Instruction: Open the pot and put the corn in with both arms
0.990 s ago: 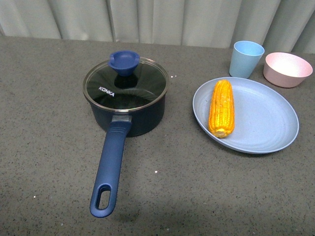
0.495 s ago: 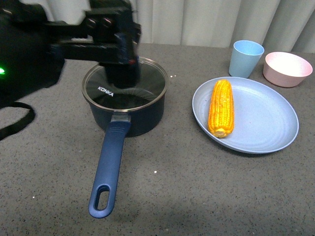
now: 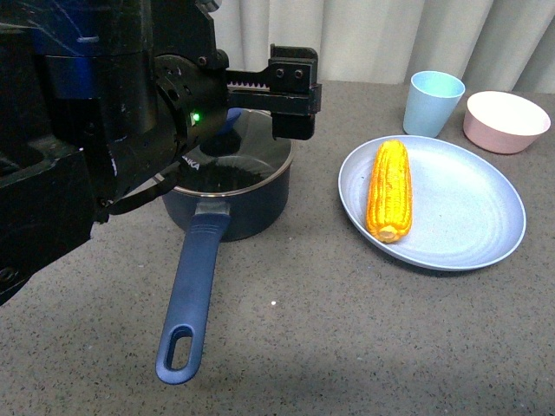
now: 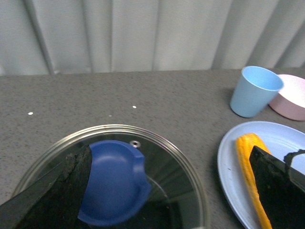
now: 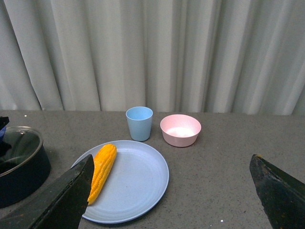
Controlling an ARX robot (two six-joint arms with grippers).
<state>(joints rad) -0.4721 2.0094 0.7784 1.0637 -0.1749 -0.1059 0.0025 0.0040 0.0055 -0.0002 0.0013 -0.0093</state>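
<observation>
The dark navy pot (image 3: 227,201) stands left of centre, its long blue handle (image 3: 191,295) pointing at me. A glass lid (image 4: 183,164) with a blue knob (image 4: 114,183) covers it. My left gripper (image 3: 295,94) hangs open just above the lid's right side; in the left wrist view the left gripper (image 4: 167,191) straddles the knob and lid without touching them. The corn (image 3: 390,191) lies on a blue plate (image 3: 468,217) to the right. My right gripper (image 5: 169,198) is open over bare table, right of the corn (image 5: 102,167), and is outside the front view.
A light blue cup (image 3: 434,102) and a pink bowl (image 3: 506,120) stand behind the plate at the back right. A grey curtain closes off the back. My bulky left arm hides the table's far left and the pot's left rim.
The left arm came in from the left over the pot, then moved right and lower. Its gripper now hangs by the lid's right side. Pot, lid and corn have not moved.
</observation>
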